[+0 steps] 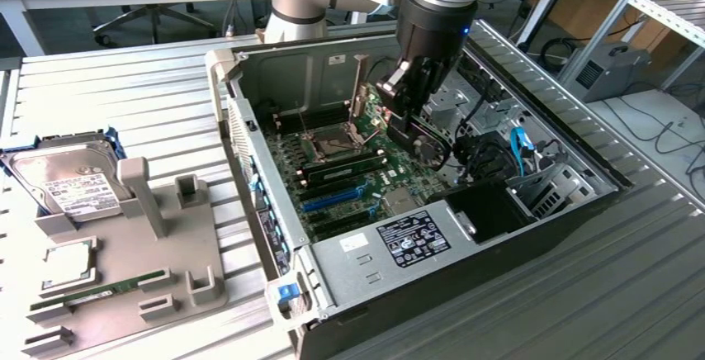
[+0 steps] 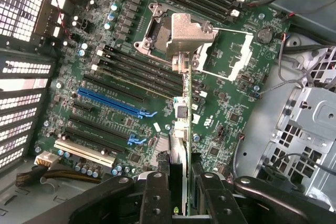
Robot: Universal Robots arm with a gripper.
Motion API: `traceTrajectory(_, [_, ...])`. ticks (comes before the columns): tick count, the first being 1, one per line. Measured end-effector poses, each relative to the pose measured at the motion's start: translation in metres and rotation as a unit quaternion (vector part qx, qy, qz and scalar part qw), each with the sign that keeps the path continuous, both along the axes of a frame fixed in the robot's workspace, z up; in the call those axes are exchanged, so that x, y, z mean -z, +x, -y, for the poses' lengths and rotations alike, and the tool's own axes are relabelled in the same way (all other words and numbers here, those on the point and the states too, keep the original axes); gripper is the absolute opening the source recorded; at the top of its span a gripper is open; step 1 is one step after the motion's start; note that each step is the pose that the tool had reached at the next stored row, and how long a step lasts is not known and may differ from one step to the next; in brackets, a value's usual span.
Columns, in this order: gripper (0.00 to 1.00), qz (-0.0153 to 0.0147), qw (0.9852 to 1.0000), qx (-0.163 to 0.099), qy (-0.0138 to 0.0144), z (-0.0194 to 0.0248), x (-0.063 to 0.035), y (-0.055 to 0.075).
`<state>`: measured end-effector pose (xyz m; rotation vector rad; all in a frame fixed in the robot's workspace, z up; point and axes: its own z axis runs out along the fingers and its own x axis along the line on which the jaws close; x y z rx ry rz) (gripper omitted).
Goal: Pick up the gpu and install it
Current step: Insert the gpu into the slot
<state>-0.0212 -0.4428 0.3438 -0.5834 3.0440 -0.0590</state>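
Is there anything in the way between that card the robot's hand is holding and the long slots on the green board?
Nothing visible. The hand grips the gpu above the motherboard, and the blue slot lies bare, with no cable across it.

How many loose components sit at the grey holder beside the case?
3: silver hard drive with white label at the far end, square silver processor midway, slim green memory stick nearest camera. None seems hidden.

My pincer (image 2: 181,200) is black, the gpu (image 1: 428,144) dark. The board (image 2: 220,108) is green with a blue slot (image 2: 110,103) and a white slot (image 2: 84,153). The left drive (image 1: 66,182) is silver, white-labelled; the tray (image 1: 132,248) grey.
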Motion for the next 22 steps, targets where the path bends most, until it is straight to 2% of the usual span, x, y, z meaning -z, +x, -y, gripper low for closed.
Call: traceTrajectory(22, [0.26, 0.0000, 1.0000, -0.010, 0.0000, 0.0000, 0.0000, 0.0000])
